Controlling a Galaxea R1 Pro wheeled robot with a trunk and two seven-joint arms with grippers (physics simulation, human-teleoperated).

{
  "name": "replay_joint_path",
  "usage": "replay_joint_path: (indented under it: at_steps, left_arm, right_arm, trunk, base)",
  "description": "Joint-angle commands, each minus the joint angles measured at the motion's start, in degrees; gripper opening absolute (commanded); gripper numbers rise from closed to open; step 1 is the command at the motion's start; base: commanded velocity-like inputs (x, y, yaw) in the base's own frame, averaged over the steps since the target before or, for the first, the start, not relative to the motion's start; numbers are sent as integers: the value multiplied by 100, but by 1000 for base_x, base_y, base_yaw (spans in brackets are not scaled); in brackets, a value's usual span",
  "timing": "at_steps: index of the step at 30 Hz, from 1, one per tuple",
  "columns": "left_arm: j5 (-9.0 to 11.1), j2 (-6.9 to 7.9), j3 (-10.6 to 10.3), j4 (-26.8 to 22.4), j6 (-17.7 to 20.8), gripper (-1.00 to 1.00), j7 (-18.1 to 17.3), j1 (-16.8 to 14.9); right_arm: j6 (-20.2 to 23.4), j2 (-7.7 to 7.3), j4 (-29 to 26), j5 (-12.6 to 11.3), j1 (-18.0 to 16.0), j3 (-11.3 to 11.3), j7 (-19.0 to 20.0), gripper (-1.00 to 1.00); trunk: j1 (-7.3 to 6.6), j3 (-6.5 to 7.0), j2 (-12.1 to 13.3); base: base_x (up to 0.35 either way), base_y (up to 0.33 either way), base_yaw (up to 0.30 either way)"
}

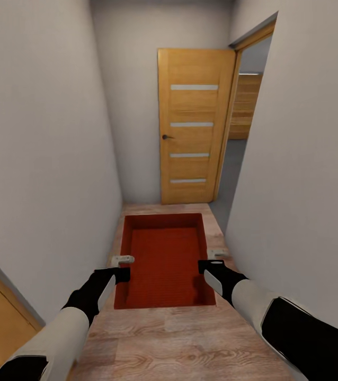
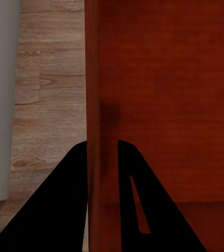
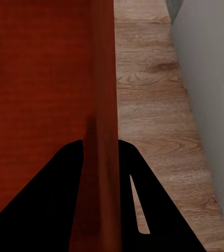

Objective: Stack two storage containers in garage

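Orange-red bin point(image 1: 165, 259) held between your two grippers in a narrow hallway.

You have the bin out in front of you above the wood plank floor point(image 1: 179, 338), open top up. Your left gripper point(image 1: 122, 275) is clamped on its left wall and your right gripper point(image 1: 207, 265) on its right wall, each with one finger inside and one outside. White walls point(image 1: 47, 159) stand close on both sides, and a wooden door point(image 1: 193, 127) with four frosted strips stands open at the far end.
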Motion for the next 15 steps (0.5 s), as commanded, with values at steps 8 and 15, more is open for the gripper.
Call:
replay_joint_path:
  at_steps: [8,15]
  left_arm:
    - [79,25,-16,13,28,-100,54,1]
    - [79,25,-15,14,30,-100,54,1]
  right_arm:
    - [-247,-54,-33,47,-7,-41,-22,-100]
    - [-247,-54,-33,47,-7,-41,-22,-100]
  trunk:
    - [6,-12,-12]
    - [6,-12,-12]
  base:
    - [323,0,0]
    - [323,0,0]
